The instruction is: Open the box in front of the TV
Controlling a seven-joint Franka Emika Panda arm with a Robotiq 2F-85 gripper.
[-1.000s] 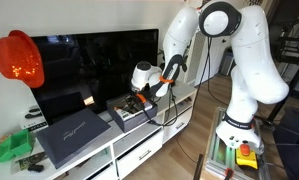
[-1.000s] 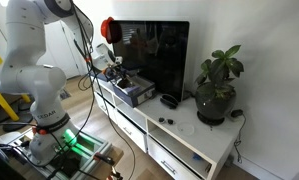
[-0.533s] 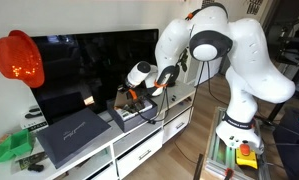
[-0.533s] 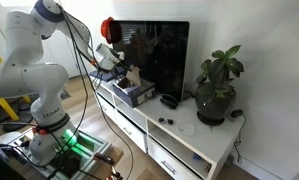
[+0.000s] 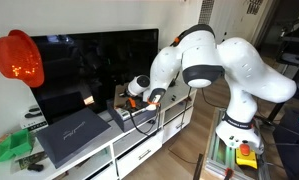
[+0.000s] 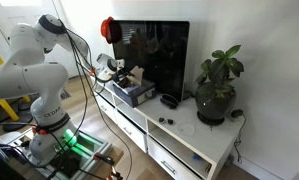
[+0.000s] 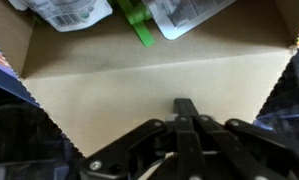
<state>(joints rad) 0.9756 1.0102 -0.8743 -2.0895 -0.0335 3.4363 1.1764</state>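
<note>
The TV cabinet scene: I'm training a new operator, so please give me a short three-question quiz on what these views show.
1. True or false: a potted plant stands on the same white cabinet as the TV.
2. What colour is the round thing beside the TV? A) red-orange B) blue C) green
3. Short answer: in the wrist view, do the fingertips of the gripper meet or stand apart?

Key: 1 true; 2 A; 3 they meet.
</note>
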